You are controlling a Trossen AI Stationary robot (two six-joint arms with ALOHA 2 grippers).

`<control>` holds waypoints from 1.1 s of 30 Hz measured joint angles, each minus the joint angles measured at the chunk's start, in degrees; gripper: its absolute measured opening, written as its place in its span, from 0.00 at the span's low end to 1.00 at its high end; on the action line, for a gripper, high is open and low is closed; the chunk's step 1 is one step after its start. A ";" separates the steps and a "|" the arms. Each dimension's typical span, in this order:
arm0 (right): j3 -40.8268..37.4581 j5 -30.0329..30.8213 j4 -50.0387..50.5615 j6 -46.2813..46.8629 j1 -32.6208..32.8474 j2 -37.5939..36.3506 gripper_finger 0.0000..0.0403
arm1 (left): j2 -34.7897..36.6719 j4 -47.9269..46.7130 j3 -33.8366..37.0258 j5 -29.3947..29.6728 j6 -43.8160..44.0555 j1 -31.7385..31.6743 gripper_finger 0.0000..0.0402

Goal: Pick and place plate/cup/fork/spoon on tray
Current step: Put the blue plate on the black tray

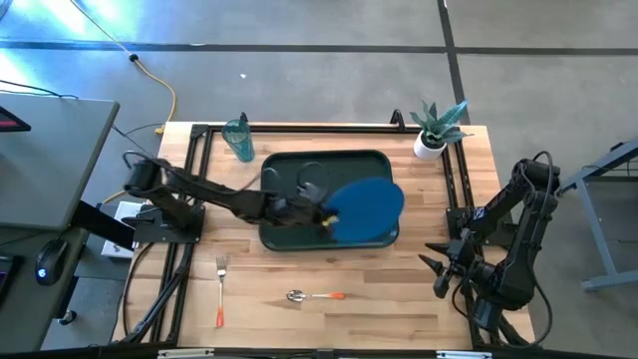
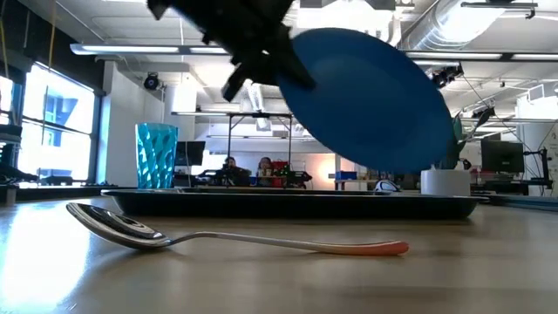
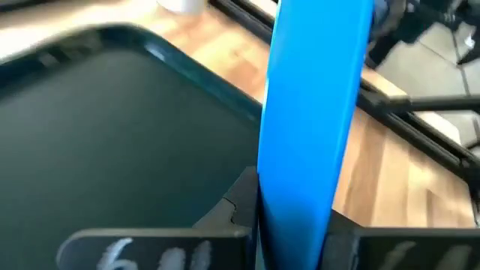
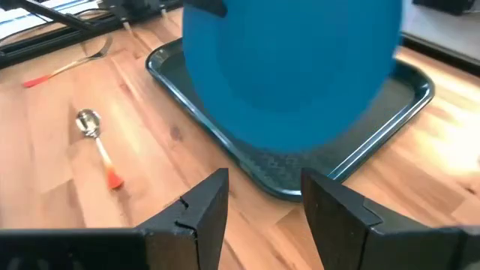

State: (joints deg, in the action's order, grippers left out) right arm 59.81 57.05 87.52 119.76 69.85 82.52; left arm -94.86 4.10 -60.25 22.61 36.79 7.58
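- High view: we've got the left gripper (image 1: 324, 211) reaching over the tray (image 1: 289, 168), jaws clamped on the edge of the plate (image 1: 367, 207), which sits tilted above the tray's right half. The cup (image 1: 238, 139) stands on the table (image 1: 399, 289) just off the tray's far left corner, the fork (image 1: 220, 289) and spoon (image 1: 314, 295) lie on the near side, well apart from the tray. The right gripper (image 1: 439, 264) waits off at the right edge.
- Low view: the plate (image 2: 370, 100) hangs clearly above the tray (image 2: 288, 204), not touching it. The spoon (image 2: 227, 237) lies in front, the cup (image 2: 156, 155) behind on the left.
- Left wrist view: the plate (image 3: 315, 112) is pinched edge-on between the jaws, the tray (image 3: 105, 142) underneath.
- Right wrist view: the right jaws stand open and empty, facing the plate (image 4: 292, 67) and the tray (image 4: 409, 105).
- So as we read it, nothing is placed yet: plate nearly there, then cup, fork and spoon to go.
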 joint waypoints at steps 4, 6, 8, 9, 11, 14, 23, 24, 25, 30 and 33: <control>0.00 0.19 0.44 -0.23 -2.69 0.06 0.40 | 4.22 0.90 5.10 1.67 0.36 -2.91 0.02; 0.00 0.20 0.32 -0.77 -4.50 0.09 0.40 | 4.23 0.96 7.06 1.00 -0.70 -4.70 0.02; 0.00 0.19 -1.06 -2.40 -6.22 0.24 0.40 | 3.56 0.22 8.81 1.01 -0.54 -6.20 0.02; 0.00 0.22 -1.71 -3.22 -7.03 0.32 0.40 | 2.90 0.87 9.71 0.48 0.74 -7.00 0.02; 0.00 0.33 -3.26 -5.93 -9.06 0.42 0.40 | 2.21 2.20 11.39 -1.27 2.70 -8.89 0.02; 0.00 0.38 -6.06 -9.41 -11.78 0.48 0.40 | 1.03 5.30 13.74 -6.16 5.31 -11.64 0.02; 0.00 -2.63 -14.11 -19.80 -16.05 0.48 0.40 | 0.53 2.55 15.54 -15.01 6.92 -15.85 0.07; 0.00 -2.60 -14.25 -19.80 -16.26 0.48 0.40 | 0.53 1.42 15.54 -15.28 5.35 -15.94 0.08; 0.00 -2.61 -14.16 -19.78 -16.34 0.48 0.40 | 0.54 0.15 15.54 -15.21 4.07 -15.94 0.10; 0.00 -2.48 -14.68 -19.78 -16.35 0.48 0.40 | 0.58 -5.19 15.52 -14.35 3.30 -15.94 0.19; 0.00 -2.45 -15.37 -19.77 -16.35 0.48 0.40 | 0.42 -6.33 15.65 -14.37 2.10 -15.98 0.26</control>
State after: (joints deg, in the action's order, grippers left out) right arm 59.81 54.61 72.15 99.99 53.49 83.00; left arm -94.44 -2.23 -44.60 8.24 38.89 -8.40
